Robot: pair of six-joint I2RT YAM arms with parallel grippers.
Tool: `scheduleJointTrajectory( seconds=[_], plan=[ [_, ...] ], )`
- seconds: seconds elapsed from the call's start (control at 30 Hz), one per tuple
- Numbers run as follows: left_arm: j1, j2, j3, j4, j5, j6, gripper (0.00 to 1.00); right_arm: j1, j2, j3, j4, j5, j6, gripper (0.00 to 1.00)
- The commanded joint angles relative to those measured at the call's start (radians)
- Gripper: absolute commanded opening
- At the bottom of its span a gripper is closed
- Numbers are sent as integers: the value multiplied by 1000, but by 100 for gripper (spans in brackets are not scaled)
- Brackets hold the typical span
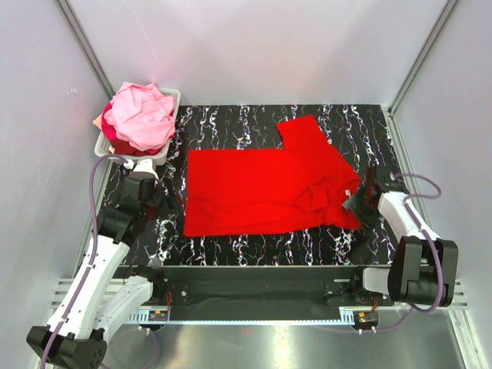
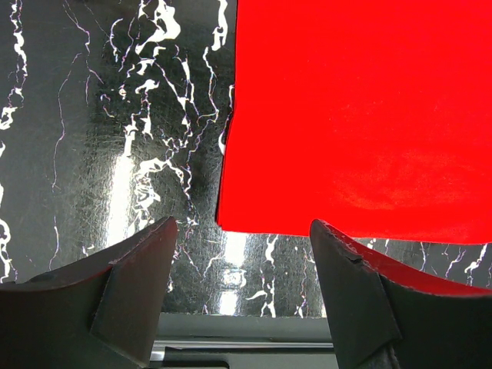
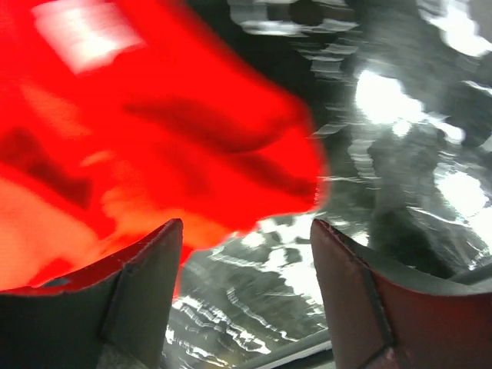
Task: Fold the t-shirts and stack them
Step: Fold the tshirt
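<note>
Both jaws are hanging released beside the red shirt [image 1: 254, 192]; next grab should be pinching its rumpled right edge flat.

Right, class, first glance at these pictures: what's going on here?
Two robot arms are working on a red t-shirt spread on the black marbled table, its right side rumpled. The right gripper hovers open at that rumpled edge, holding nothing. The left gripper is open too, by the shirt's near left corner, not touching it. Pink and peach shirts sit heaped in the white basket at the far left. No folded stack yet.
</note>
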Motion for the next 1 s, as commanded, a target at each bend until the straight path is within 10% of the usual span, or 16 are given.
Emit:
scheduleJointTrajectory(
  seconds=[0.0, 0.33, 0.67, 0.97],
  plan=[
    [-2, -11, 11, 52, -19, 12, 76, -79, -44, -69, 65, -57, 63, 73],
    [-2, -18, 9, 52, -19, 14, 76, -87, 111, -137, 175, -99, 105, 67],
    [-2, -13, 9, 55, -17, 15, 76, -220, 49, -100, 152, -34, 46, 26],
    [-2, -8, 9, 56, -11, 17, 76, -294, -10, -95, 108, 14, 76, 42]
  ],
)
